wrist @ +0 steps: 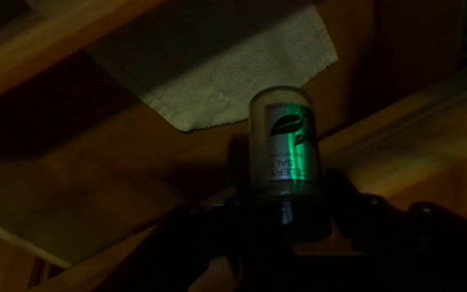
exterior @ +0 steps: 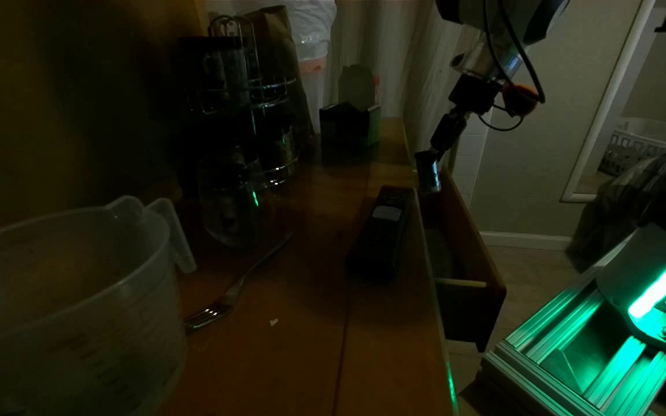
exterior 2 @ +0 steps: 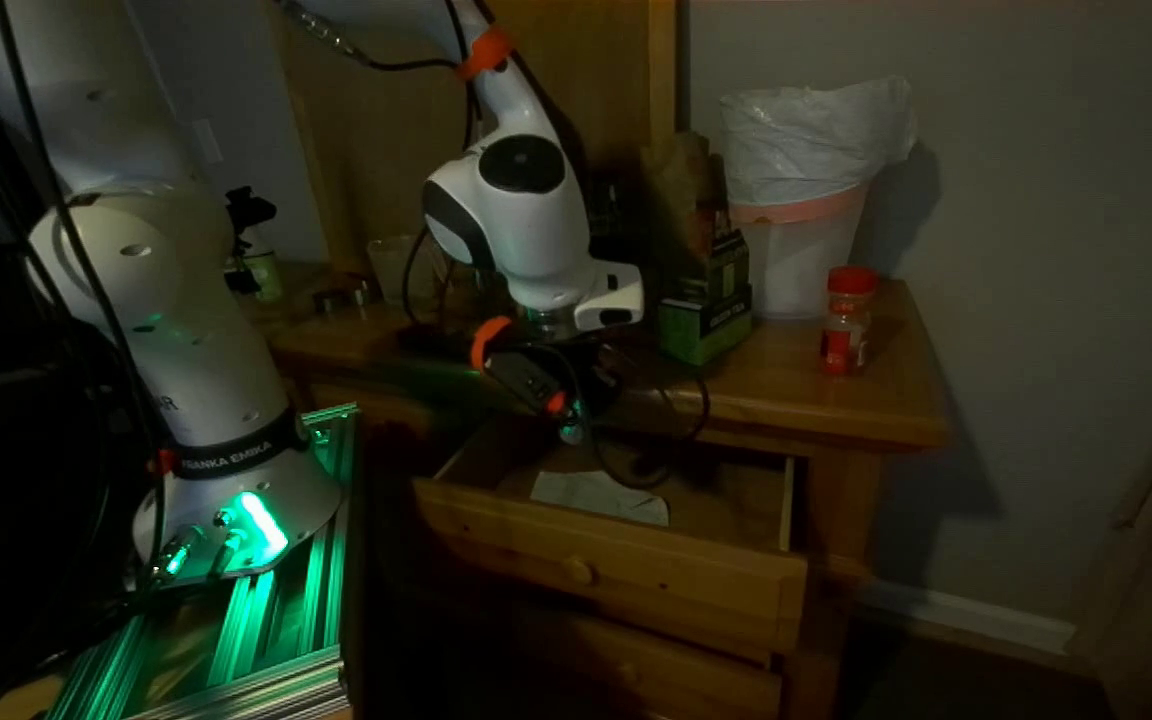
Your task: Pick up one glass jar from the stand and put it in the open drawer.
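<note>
The pincer [wrist: 287, 174] grips the jar [wrist: 284, 142] above the open drawer [exterior 2: 686, 580] — placing seems the step in hand; next, the jar should go down inside — before release.

Dark-capped celery-salt jar [wrist: 285, 150] in the tool [wrist: 287, 174], over the open drawer [exterior 2: 676, 583].

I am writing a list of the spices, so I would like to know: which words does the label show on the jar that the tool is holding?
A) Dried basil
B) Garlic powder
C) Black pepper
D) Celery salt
D, because in the wrist view the label of the glass jar reads CELERY SALT, with the letters upside down.
</note>
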`<state>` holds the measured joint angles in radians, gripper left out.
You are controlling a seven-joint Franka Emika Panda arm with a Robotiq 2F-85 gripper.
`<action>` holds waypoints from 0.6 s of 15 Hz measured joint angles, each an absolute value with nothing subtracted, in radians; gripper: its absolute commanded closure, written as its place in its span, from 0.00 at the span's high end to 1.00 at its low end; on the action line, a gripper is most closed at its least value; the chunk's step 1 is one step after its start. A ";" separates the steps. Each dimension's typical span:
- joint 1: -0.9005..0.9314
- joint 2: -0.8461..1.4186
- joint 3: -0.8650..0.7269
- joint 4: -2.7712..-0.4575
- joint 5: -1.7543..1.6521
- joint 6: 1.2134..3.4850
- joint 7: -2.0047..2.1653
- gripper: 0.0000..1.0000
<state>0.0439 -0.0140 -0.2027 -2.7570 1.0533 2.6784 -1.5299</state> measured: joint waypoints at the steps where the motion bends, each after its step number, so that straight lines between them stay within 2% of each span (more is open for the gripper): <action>1: 0.039 0.009 -0.209 -2.758 1.075 2.690 -1.552 0.23; 6: 0.018 0.088 -0.223 -2.757 1.213 2.734 -1.662 0.23; 9: -0.011 0.116 -0.227 -2.746 1.351 2.681 -1.785 0.23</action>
